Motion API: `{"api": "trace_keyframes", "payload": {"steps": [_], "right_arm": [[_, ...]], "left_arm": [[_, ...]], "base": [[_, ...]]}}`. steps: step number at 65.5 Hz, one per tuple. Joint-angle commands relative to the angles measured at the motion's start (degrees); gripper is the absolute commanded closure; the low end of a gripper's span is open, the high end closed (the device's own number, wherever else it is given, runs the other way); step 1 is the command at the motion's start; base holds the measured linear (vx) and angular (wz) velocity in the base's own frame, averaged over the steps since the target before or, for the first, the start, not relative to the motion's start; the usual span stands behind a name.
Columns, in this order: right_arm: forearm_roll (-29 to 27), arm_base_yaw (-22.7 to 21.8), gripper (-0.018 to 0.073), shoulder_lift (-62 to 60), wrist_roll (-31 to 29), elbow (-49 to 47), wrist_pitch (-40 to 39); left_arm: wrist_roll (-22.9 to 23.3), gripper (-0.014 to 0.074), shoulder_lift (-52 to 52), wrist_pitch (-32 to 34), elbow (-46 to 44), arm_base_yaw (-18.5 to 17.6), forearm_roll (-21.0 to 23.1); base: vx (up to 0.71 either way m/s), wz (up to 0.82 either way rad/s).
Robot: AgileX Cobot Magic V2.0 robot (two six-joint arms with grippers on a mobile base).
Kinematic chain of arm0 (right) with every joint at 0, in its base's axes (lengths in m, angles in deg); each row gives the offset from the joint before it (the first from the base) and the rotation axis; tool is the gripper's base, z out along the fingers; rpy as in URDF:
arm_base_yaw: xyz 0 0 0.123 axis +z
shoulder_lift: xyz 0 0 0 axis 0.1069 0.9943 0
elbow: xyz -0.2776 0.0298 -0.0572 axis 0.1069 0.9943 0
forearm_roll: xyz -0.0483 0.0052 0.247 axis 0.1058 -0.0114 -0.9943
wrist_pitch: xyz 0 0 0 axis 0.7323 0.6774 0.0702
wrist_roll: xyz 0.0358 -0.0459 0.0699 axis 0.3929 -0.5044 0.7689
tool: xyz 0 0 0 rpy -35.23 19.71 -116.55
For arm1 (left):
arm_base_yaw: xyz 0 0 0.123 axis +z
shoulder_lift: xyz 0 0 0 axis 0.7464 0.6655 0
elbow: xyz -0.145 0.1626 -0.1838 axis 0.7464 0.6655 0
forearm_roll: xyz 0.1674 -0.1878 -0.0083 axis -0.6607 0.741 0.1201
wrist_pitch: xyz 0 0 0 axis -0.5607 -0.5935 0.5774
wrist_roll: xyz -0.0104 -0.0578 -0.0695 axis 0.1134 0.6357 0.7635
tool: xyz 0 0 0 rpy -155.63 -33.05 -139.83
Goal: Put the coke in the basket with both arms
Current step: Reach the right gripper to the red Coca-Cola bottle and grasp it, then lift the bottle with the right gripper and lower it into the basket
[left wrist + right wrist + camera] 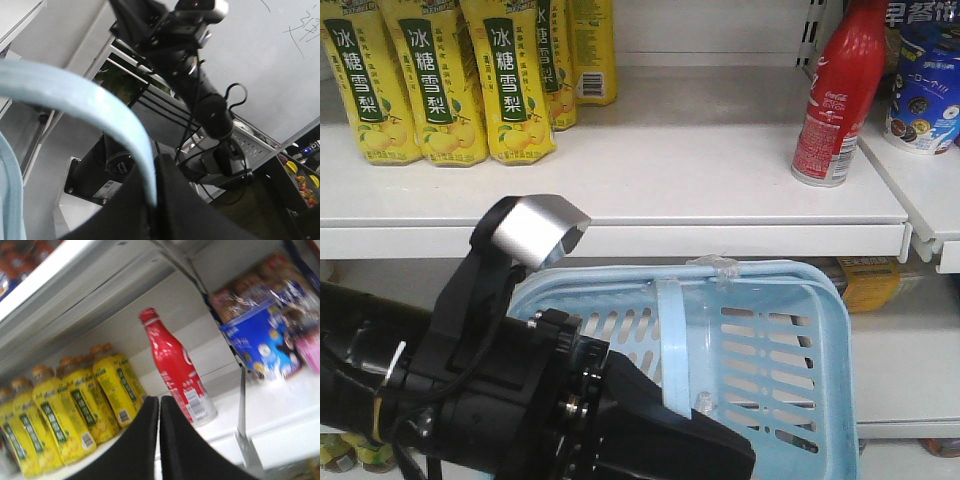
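At lower left of the front-facing view, the left arm (520, 400) reaches to the light blue basket (770, 275), which sits tilted at lower centre-right, below the white shelf (670, 170). Its gripper shows at lower centre. The coke bottle (835, 100) stands upright on that shelf at upper right, near a blue cup (925, 100) and well apart from the yellow bottles (450, 80) at upper left.

Left wrist view: at bottom centre, the left gripper (154, 200) has its jaws clamped on the basket's hoop handle (100, 107). The right arm (200, 90) shows at upper centre.

Right wrist view: at bottom centre, the right gripper (159, 405) has its jaws pressed together, holding nothing. The coke bottle stands upright beyond it, mid-frame.
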Motion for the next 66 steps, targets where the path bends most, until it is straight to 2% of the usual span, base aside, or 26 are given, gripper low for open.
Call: {"api": "trace_keyframes", "payload": {"steps": [1, 6, 16, 23, 27, 31, 41, 47, 57, 66], "right_arm": [[9.4, 3.3, 0.0514, 7.1, -1.4, -9.8, 5.1], [12.4, 6.2, 0.0435, 12.4, -4.2, -15.4, 6.6], [13.1, 11.4, 0.0157, 22.8, -11.3, -22.2, 6.3], [14.8, 12.2, -0.0031, 30.0, -14.0, -25.3, 2.8], [16.3, 12.0, -0.0109, 34.1, -14.0, -27.5, 1.5], [18.5, 11.6, -0.015, 38.2, -13.7, -29.7, 0.1], [20.3, 9.5, -0.0141, 47.3, -12.8, -36.1, -0.2], [20.2, 6.8, -0.0118, 52.1, -12.6, -40.0, -0.3], [17.2, 2.4, -0.0068, 58.7, -12.4, -45.0, -1.7], [15.1, 2.5, -0.0021, 63.4, -12.7, -48.0, -2.3]], "left_arm": [[-0.3, 0.0603, -1.8, 0.5, -1.5, -0.2, 4.7], [-0.3, 0.0603, -1.8, 0.5, -1.5, -0.2, 4.7], [-0.3, 0.0603, -1.8, 0.5, -1.5, -0.2, 4.7], [-0.3, 0.0603, -1.8, 0.5, -1.5, -0.2, 4.7], [-0.3, 0.0603, -1.8, 0.5, -1.5, -0.2, 4.7], [-0.3, 0.0603, -1.8, 0.5, -1.5, -0.2, 4.7], [-0.3, 0.0603, -1.8, 0.5, -1.5, -0.2, 4.7], [-0.3, 0.0603, -1.8, 0.5, -1.5, -0.2, 4.7], [-0.3, 0.0603, -1.8, 0.5, -1.5, -0.2, 4.7], [-0.3, 0.0603, -1.8, 0.5, -1.5, -0.2, 4.7]], "base": [[0.0, 0.0], [0.0, 0.0], [0.0, 0.0], [0.0, 0.0], [0.0, 0.0], [0.0, 0.0], [0.0, 0.0], [0.0, 0.0], [0.0, 0.0], [0.0, 0.0]]}}
